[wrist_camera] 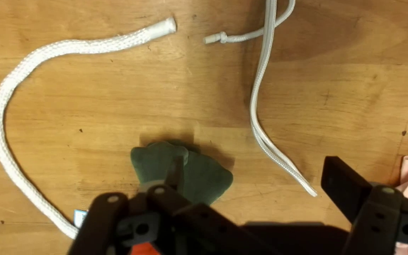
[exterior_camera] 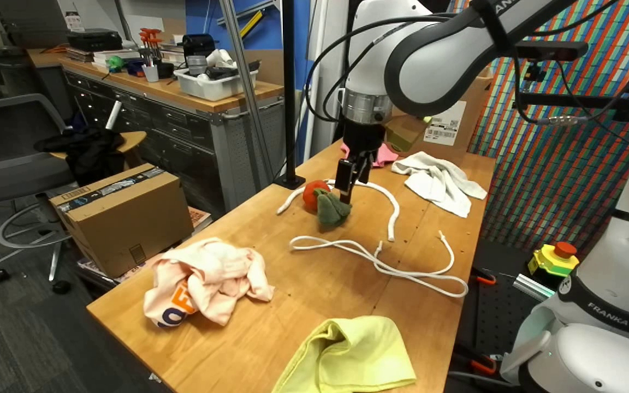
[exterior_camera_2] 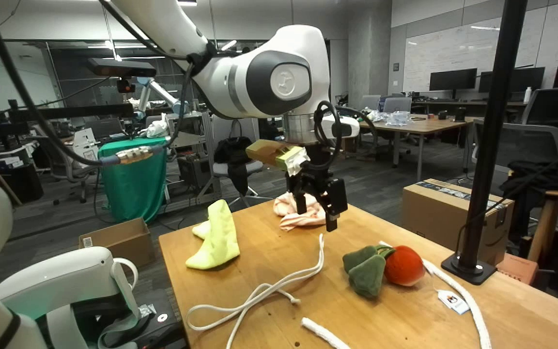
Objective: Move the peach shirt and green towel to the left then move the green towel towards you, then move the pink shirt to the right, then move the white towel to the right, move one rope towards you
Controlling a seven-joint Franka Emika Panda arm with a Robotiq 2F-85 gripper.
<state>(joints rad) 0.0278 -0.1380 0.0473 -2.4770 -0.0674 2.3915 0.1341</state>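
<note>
My gripper (exterior_camera: 355, 191) is open and empty above the table; it shows in an exterior view (exterior_camera_2: 316, 217) and the wrist view (wrist_camera: 255, 166). A thin white rope (exterior_camera: 380, 266) lies looped on the table; its folded end (wrist_camera: 285, 161) shows below and between the spread fingers. A thicker white rope (exterior_camera: 393, 229) curves near the plush toy. The peach shirt (exterior_camera: 227, 273) lies crumpled at the table's near end, with the yellow-green towel (exterior_camera: 363, 355) beside it. The white towel (exterior_camera: 440, 183) and partly hidden pink shirt (exterior_camera: 384, 155) lie at the far end.
A red and green plush toy (exterior_camera_2: 405, 265) sits beside the thicker rope, its green leaves (wrist_camera: 204, 175) under one finger in the wrist view. A black pole on a base (exterior_camera_2: 469, 267) stands at the table edge. A cardboard box (exterior_camera: 123, 218) stands beside the table.
</note>
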